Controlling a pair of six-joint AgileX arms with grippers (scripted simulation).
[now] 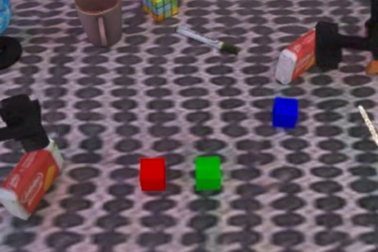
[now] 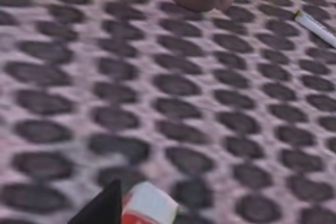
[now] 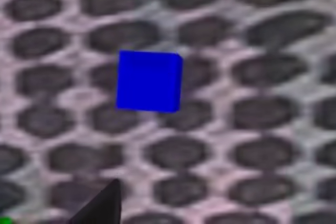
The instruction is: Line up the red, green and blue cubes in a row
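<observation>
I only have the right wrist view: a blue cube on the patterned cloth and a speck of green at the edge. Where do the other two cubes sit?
Observer: The red cube and green cube stand side by side near the table's front edge, apart.
Operator: Is the blue one in line with them?
Observer: No. The blue cube sits farther back and to the right of the green.
Operator: Where is my right gripper?
Observer: The right gripper is behind the blue cube, beside a red-and-white carton.
</observation>
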